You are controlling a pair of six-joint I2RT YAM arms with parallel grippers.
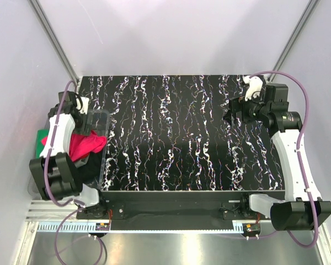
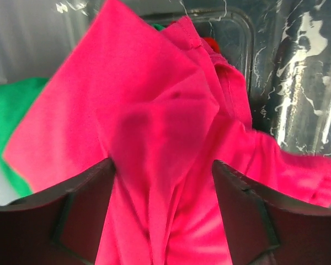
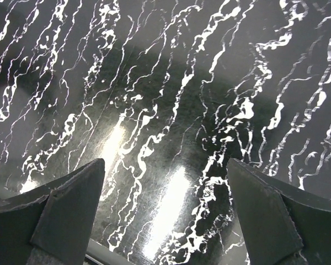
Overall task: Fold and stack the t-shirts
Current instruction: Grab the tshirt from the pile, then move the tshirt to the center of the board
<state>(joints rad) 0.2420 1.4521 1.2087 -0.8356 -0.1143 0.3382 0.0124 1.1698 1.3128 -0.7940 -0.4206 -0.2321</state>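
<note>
The crimson t-shirt (image 1: 87, 144) lies bunched in a clear plastic bin (image 1: 103, 117) at the table's left edge. In the left wrist view the crimson t-shirt (image 2: 154, 110) fills the frame. My left gripper (image 2: 161, 165) is low over it, jaws wide apart, with a ridge of crimson cloth between the fingers. It shows in the top view (image 1: 90, 132) over the bin. The green t-shirt (image 2: 11, 105) lies beneath and to the left, also seen from above (image 1: 42, 137). A bit of the red t-shirt (image 2: 209, 43) peeks out behind. Dark cloth (image 1: 91, 164) lies at the bin's near end. My right gripper (image 3: 165, 165) is open and empty above the bare table (image 3: 171, 83), at the far right in the top view (image 1: 233, 116).
The black white-veined tabletop (image 1: 171, 132) spans between the arms. The bin's clear wall (image 2: 248, 38) stands behind the crimson cloth. White enclosure walls and metal posts (image 1: 55, 38) surround the table.
</note>
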